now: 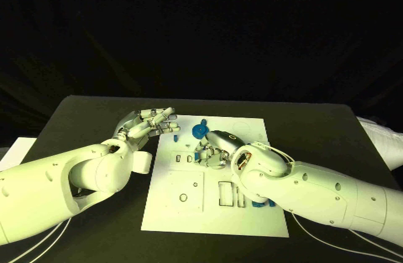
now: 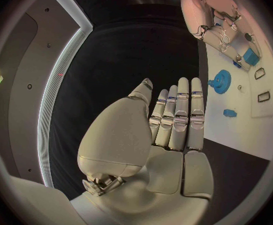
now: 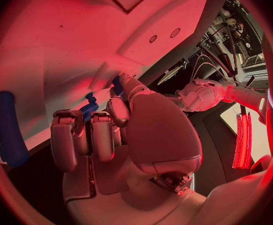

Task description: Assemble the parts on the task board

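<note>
The white task board (image 1: 180, 208) lies in the middle of the black table. My right hand (image 1: 215, 148) is above the board's middle, its fingers curled around a small blue part (image 3: 89, 108), also seen as the blue part (image 2: 250, 56) under that right hand (image 2: 219, 31). A blue gear (image 1: 200, 130) stands on the board just beyond the hand; the blue gear (image 2: 221, 81) is free. A tiny blue piece (image 1: 174, 138) lies near the board's left edge. My left hand (image 1: 152, 123) hovers over that far left corner, fingers straight, holding nothing.
More blue parts (image 1: 256, 203) lie on the board beside my right forearm. A long blue piece (image 3: 8, 130) sits on the board near my right hand. Several empty slots (image 1: 226, 193) mark the board's near half. Black table surrounds the board.
</note>
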`<state>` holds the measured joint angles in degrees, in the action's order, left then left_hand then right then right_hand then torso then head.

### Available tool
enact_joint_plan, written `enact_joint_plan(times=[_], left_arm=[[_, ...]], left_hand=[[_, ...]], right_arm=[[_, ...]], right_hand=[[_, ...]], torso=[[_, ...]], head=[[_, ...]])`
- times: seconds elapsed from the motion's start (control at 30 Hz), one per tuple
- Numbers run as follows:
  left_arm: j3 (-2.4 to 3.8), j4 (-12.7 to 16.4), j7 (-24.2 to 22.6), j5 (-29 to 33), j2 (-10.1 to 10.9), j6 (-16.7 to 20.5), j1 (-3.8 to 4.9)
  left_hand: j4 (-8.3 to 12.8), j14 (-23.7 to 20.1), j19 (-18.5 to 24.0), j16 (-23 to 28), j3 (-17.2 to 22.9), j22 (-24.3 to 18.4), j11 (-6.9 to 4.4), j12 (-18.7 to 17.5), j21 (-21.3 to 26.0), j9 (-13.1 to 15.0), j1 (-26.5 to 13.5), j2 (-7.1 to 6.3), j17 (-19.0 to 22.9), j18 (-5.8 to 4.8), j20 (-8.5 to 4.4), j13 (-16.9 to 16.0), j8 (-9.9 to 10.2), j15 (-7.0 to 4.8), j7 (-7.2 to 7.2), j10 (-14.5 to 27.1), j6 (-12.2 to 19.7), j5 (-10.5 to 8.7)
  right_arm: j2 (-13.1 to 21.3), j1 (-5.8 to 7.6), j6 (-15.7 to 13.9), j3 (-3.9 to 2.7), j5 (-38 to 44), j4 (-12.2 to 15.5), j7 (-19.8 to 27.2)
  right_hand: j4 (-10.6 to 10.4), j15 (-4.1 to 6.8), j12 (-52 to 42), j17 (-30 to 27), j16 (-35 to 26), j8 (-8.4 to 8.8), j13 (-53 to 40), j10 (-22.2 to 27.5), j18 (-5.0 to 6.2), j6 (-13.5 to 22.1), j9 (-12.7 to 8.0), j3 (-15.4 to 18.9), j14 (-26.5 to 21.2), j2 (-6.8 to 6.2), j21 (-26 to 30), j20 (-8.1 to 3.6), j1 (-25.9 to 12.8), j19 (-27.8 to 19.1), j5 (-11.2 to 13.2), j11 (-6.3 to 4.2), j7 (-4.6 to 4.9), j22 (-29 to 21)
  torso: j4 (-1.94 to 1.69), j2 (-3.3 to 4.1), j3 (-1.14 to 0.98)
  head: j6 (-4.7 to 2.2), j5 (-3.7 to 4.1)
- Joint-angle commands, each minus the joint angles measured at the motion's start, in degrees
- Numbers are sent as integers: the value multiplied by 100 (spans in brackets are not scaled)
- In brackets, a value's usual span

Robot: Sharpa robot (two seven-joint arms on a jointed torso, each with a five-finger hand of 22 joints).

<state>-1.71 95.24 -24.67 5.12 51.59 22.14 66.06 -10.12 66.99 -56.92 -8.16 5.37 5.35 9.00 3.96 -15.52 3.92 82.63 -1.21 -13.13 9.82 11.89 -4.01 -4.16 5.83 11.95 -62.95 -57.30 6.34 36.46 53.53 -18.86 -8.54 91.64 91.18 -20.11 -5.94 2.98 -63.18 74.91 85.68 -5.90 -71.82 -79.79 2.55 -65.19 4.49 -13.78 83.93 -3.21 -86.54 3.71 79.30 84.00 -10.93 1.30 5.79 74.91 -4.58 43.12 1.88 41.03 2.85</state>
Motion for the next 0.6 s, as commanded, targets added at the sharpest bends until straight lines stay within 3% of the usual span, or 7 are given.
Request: enact_joint_plan(times=[0.03,0.6], left_arm=[[3,17,-29,15,-10,-62,2],[3,22,0,-23,-9,-68,2]], left_hand=[[48,11,-13,33,0,-7,-14,-11,26,1,52,-23,-9,70,34,4,17,7,8,21,-2,-17],[54,13,-15,37,6,-7,-13,-14,25,0,57,-18,-13,71,33,5,20,6,10,25,0,-16]], right_arm=[[-11,-18,273,16,131,3,-120],[-36,-19,278,31,213,-20,-175]], right_hand=[[17,0,69,565,-32,51,20,10,-51,-14,-25,6,419,-48,31,-34,-48,38,37,-38,0,634],[22,-38,203,532,-55,149,100,75,-45,119,-56,20,413,-176,49,-3,-139,20,38,10,61,605]], torso=[[-3,3,4],[-6,0,6]], head=[[5,0],[12,8]])
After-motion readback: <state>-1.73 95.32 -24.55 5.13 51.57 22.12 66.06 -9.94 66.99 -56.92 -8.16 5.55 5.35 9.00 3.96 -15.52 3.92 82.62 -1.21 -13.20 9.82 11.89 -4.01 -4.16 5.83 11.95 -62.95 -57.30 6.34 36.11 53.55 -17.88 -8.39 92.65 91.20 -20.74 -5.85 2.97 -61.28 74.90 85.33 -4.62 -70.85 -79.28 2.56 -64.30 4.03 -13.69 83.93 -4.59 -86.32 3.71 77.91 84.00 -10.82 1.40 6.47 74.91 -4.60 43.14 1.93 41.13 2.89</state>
